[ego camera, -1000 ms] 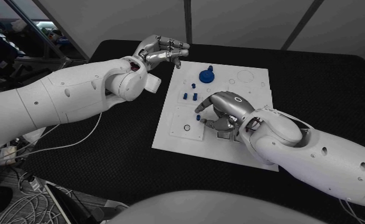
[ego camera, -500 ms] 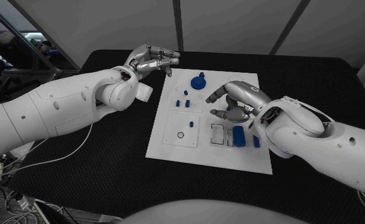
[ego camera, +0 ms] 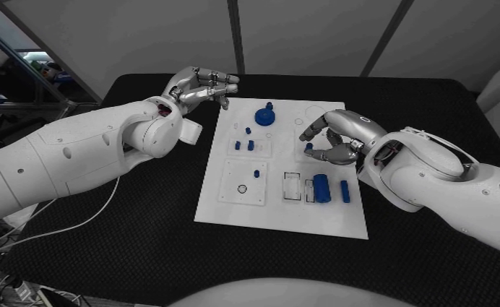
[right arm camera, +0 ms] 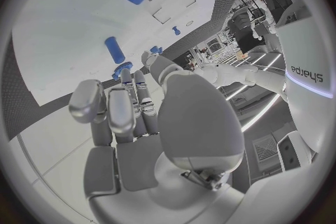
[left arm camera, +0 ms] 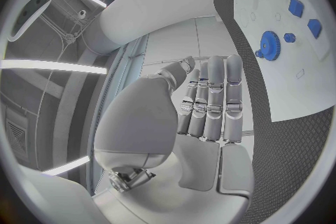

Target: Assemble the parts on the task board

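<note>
The white task board [ego camera: 281,209] lies mid-table. On it sit a blue gear [ego camera: 264,115], small blue pegs [ego camera: 245,145], a lone peg [ego camera: 256,173], a large blue cylinder [ego camera: 322,187] and a short blue bar [ego camera: 345,191]. My right hand [ego camera: 339,137] hovers over the board's right middle with its fingers curled. A small blue piece [ego camera: 309,146] shows at its fingertips; whether it is held is unclear. My left hand [ego camera: 203,84] is raised beside the board's far left corner, fingers curled in with nothing visible in them. The left wrist view shows the gear [left arm camera: 269,43].
A black ring [ego camera: 242,188] sits in the board's near left panel. Empty rectangular slots [ego camera: 292,186] lie beside the cylinder. Black table [ego camera: 136,213] surrounds the board. A cable [ego camera: 94,209] trails off the left side under my left arm.
The camera has shifted. My right hand has drawn back from the board's near part toward its right middle, uncovering the large cylinder and the bar. The left hand holds its place.
</note>
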You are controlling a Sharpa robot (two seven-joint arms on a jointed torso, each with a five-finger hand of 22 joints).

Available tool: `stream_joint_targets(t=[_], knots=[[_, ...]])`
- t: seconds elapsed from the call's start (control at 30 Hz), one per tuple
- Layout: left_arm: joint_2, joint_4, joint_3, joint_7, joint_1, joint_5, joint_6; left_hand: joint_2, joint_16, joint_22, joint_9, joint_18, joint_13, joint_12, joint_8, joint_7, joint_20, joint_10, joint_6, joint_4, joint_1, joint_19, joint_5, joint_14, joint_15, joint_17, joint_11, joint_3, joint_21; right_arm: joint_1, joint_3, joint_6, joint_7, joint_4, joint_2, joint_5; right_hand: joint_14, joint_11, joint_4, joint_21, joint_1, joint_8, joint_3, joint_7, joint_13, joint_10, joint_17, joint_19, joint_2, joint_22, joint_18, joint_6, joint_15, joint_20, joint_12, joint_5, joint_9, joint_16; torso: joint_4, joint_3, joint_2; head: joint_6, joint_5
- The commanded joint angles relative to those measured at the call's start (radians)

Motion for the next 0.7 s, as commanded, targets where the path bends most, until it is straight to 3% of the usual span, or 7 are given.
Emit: stream_joint_targets(t=[0.03,0.3,0.7], knots=[[0.002,-0.001,0.0,0.003,0.001,0.003,0.013,0.003,-0.006,-0.001,-0.001,0.006,-0.001,0.001,-0.006,0.005,0.004,-0.005,-0.001,0.0,-0.005,-0.005,0.005,-0.001,0.003,-0.001,-0.001,0.002,-0.006,0.002,0.001,0.06,-0.027,0.0,0.003,-0.058,0.012,-0.003,0.0,0.0,-0.009,-0.001,-0.008,-0.01,-0.002,-0.006,-0.002,0.008,-0.003,-0.004,0.001,0.001,-0.003,0.001,0.006,-0.005,0.001,0.003,0.0011,-0.0002,0.0,0.002,-0.003],[0.004,-0.002,0.0,0.003,0.001,0.003,0.014,0.003,-0.006,-0.001,-0.001,0.006,-0.001,0.001,-0.006,0.005,0.004,-0.005,-0.001,0.0,-0.005,-0.005,0.005,-0.001,0.003,-0.001,-0.001,0.002,-0.006,0.002,0.001,0.077,-0.048,-0.027,0.026,-0.109,0.012,-0.003,0.0,-0.003,-0.002,0.0,-0.01,-0.016,-0.004,-0.011,-0.006,0.007,0.004,-0.008,0.002,0.003,-0.004,0.0,0.01,-0.007,0.002,0.001,0.0025,-0.0019,0.0,0.004,-0.006],[0.005,-0.005,0.0,0.004,0.001,0.003,0.014,0.003,-0.006,-0.001,-0.001,0.006,-0.001,0.001,-0.006,0.005,0.004,-0.005,-0.001,0.0,-0.005,-0.005,0.005,-0.001,0.003,-0.001,-0.001,0.002,-0.006,0.002,0.001,0.055,-0.064,-0.059,0.054,-0.161,0.013,-0.004,-0.002,-0.004,0.014,0.002,-0.001,-0.017,-0.006,-0.012,-0.009,0.009,0.02,-0.009,0.002,0.009,-0.005,-0.002,0.021,-0.017,0.003,0.0,0.0009,0.0,0.001,0.004,-0.006]])
